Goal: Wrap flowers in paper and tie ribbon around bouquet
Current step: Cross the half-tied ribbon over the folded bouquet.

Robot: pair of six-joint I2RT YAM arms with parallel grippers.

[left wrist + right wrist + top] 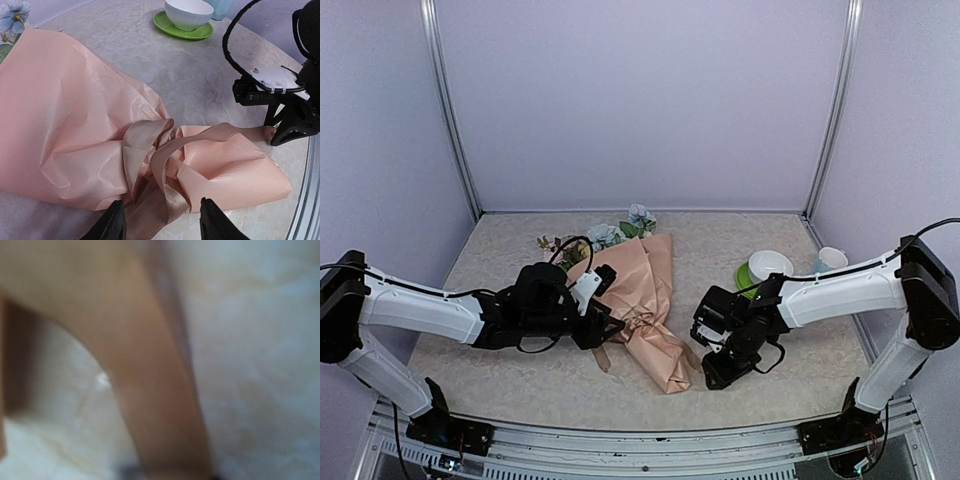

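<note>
Straddling ribbon (137, 145) with parted jaws: left gripper (161, 204) | right gripper (285, 131): grip unclear, wrist view blurred

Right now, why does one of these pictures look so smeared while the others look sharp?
Top external view: sharp, evenly lit, only soft shadows beside the bouquet. Left wrist view: crisp, a slight sheen on the ribbon. Right wrist view: badly blurred, a tan band, probably that ribbon, seemingly too close to focus.
</note>
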